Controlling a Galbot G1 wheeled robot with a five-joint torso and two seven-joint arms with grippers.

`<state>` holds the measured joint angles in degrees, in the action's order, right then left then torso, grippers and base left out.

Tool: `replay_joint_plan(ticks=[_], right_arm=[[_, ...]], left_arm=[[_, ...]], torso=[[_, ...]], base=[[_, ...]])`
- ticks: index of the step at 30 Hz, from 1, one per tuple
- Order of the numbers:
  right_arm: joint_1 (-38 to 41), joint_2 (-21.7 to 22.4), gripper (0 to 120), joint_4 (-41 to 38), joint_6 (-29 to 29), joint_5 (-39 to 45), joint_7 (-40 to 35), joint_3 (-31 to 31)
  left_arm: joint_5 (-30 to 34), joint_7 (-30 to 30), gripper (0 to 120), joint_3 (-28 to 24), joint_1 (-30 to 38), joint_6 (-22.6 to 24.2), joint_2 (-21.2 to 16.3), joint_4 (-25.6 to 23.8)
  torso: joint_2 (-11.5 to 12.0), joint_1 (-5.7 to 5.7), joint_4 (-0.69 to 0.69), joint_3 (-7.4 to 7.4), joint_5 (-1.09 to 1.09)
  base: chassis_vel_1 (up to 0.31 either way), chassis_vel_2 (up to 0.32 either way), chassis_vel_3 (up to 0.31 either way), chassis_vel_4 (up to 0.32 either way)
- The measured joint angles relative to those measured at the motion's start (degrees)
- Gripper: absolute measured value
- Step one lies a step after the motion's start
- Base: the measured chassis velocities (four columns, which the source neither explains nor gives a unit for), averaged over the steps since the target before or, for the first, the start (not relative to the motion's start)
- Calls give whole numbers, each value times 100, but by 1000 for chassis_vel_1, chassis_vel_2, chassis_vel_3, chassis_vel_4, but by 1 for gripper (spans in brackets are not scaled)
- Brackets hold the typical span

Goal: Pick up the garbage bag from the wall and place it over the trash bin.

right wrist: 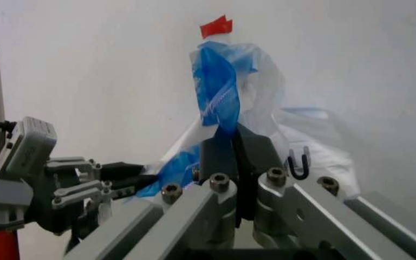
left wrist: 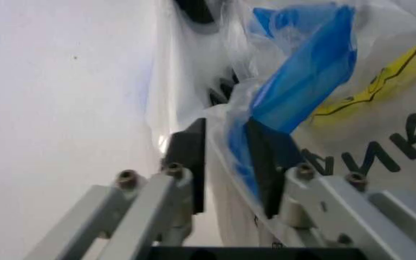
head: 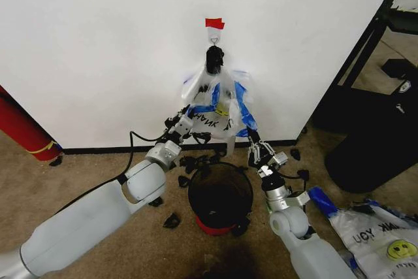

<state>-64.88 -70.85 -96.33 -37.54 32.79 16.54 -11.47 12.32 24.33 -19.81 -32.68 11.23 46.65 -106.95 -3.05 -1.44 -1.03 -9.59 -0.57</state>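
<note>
The bag hangs on the wall from a small hook just under a bit of red tape, with the bunched top gathered in a dark knot and the translucent plastic with blue strips fanning out below it. Both arms are up at it from either side. The left gripper is at the bag's lower left edge — in the left wrist view its two dark pads sit either side of a fold of plastic and blue strip, gap opening, so it's not pinched on the bag. The right gripper is at the lower right edge, and in the right wrist view its pads are pressed together on a blue strip of the bag, so that one's clamped on; you can also see the left gripper off to the side there. The bin stands on the carpet right below the bag, between the two arms, near the baseboard — black, dark inside, red base showing at the front. Small black scraps lie on the floor around it. Another bag with the smiley print lies flat on the floor by the right arm, and a bigger black container stands farther right.
</note>
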Motion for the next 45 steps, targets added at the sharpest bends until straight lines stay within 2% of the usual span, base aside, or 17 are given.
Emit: replay_joint_plan(ticks=[4, 5, 10, 12, 17, 22, 25, 26, 27, 29, 32, 36, 42, 43, 45], right_arm=[[-28, -19, 0, -43, -1, -8, 59, 12], [-28, -19, 0, -43, -1, -8, 59, 12], [-109, -20, 0, -70, -24, -27, 208, -11], [-115, -20, 0, -71, -32, -29, 239, -18], [-125, -37, 0, -23, -92, -43, 349, -73], [-99, -42, 0, 31, -117, -43, 376, -129], [-84, -50, 0, 36, -126, -36, 410, -123], [-78, -60, 0, 36, -132, -33, 433, -111], [-78, -60, 0, 36, -132, -33, 433, -111], [-72, -93, 0, 38, -147, -28, 484, -84], [-76, -120, 0, 28, -158, -26, 533, -60], [-83, -130, 0, 7, -163, -26, 550, -53], [-103, -176, 0, -76, -170, -28, 595, -24], [-103, -176, 0, -76, -170, -28, 595, -24], [-101, -203, 0, -113, -173, -27, 611, 3]], left_arm=[[0, 13, 47, 63, 61, -32, 46, 90], [0, 13, 47, 63, 61, -32, 46, 90], [351, 196, 66, 566, -8, 165, 233, 155], [498, 236, 68, 679, -40, 206, 292, 151], [1422, 519, 68, 1306, -401, 393, 657, 17], [1632, 584, 68, 1527, -691, 316, 749, -52], [1524, 373, 68, 1559, -917, -52, 677, -193], [1382, 204, 73, 1559, -1004, -293, 631, -258], [1382, 204, 73, 1559, -1004, -293, 631, -258], [900, -223, 81, 1559, -1138, -916, 509, -358], [324, -735, 89, 1575, -1222, -1502, 303, -414], [122, -1017, 92, 1615, -1260, -1754, 195, -433], [-746, -2116, 95, 1782, -1343, -2580, -157, -467], [-746, -2116, 95, 1782, -1343, -2580, -157, -467], [-1133, -2515, 95, 1829, -1329, -2968, -264, -456]], torso=[[0, 0, -1, 0, 0], [0, 0, -1, 0, 0], [0, 0, 0, 0, 0], [0, 0, 0, 0, 0], [0, 0, 0, 0, 0], [0, 0, -1, 0, 0], [0, 0, 1, 0, 0], [0, 0, 0, 0, 0], [0, 0, 0, 0, 0], [0, 0, 0, 0, 0], [0, 0, 0, 0, 0], [0, 0, 0, 0, 0], [0, 0, 0, 0, -1], [0, 0, 0, 0, -1], [0, 0, 0, 0, -1]], base=[[0, 0, 0, 0], [0, 0, 0, 0], [0, 0, 0, 0], [0, 0, 0, 0], [0, 0, 0, 0], [0, 0, 0, 0], [0, 0, 0, 0], [0, 0, 0, 0], [0, 0, 0, 0], [0, 0, 0, 0], [0, 0, 0, 0], [0, 0, 0, 0], [0, 0, 0, 0], [0, 0, 0, 0], [0, 0, 0, 0]])
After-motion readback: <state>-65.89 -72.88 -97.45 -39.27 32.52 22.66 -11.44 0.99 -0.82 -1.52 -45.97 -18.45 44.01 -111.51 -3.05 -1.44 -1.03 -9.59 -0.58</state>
